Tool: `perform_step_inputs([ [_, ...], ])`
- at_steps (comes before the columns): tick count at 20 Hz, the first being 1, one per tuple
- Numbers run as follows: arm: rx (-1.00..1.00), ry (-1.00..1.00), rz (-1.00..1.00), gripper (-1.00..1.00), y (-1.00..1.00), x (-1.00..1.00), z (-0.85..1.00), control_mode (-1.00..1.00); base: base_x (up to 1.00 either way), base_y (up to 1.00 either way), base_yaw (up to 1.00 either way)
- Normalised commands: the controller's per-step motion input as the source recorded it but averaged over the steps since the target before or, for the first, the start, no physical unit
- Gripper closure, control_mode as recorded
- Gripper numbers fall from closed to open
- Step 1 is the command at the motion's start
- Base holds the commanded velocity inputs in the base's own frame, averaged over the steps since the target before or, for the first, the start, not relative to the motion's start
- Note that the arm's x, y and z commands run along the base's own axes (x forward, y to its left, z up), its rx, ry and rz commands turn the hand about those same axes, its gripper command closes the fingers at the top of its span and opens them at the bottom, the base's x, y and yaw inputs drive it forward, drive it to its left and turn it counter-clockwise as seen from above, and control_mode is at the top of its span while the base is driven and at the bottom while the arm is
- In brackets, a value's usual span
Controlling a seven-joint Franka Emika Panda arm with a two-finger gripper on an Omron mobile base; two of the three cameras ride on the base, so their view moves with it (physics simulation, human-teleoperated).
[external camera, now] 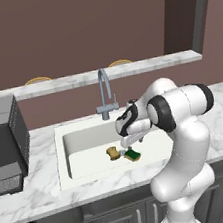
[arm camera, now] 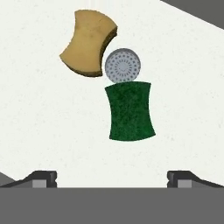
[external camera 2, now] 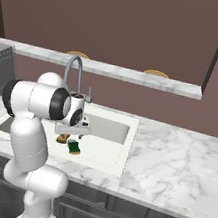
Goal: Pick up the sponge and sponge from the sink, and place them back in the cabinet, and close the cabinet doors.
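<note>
Two sponges (arm camera: 130, 111) — in sink (external camera: 87, 137)

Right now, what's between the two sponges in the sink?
Hand view: the round grey drain sits between the tan sponge and the green sponge, touching or nearly touching both.

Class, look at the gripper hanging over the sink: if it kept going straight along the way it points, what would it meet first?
Most likely the green sponge, lying on the sink floor between the open gripper's fingertips; the tan sponge sits off to one side. Depth is hard to judge.
</note>
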Motion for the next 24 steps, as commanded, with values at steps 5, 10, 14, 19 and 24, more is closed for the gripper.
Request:
perform_step_inputs([
  [5,0.00,-0.02,0.00,-1.00,0.07,0.28,-0.27,-1.00,0.00,0.00,0.00],
  [10,0.00,-0.01,0.00,-1.00,0.02,0.34,-0.22,-1.00,0.00,0.00,0.00],
  [14,0.00,-0.01,0.00,-1.00,0.00,0.33,-0.18,-1.00,0.00,0.00,0.00],
  [19,0.00,0.00,0.00,-1.00,0.00,0.27,-0.19,-1.00,0.00,0.00,0.00],
  [24,0.00,0.00,0.00,-1.00,0.00,0.11,-0.22,-1.00,0.00,0.00,0.00],
])
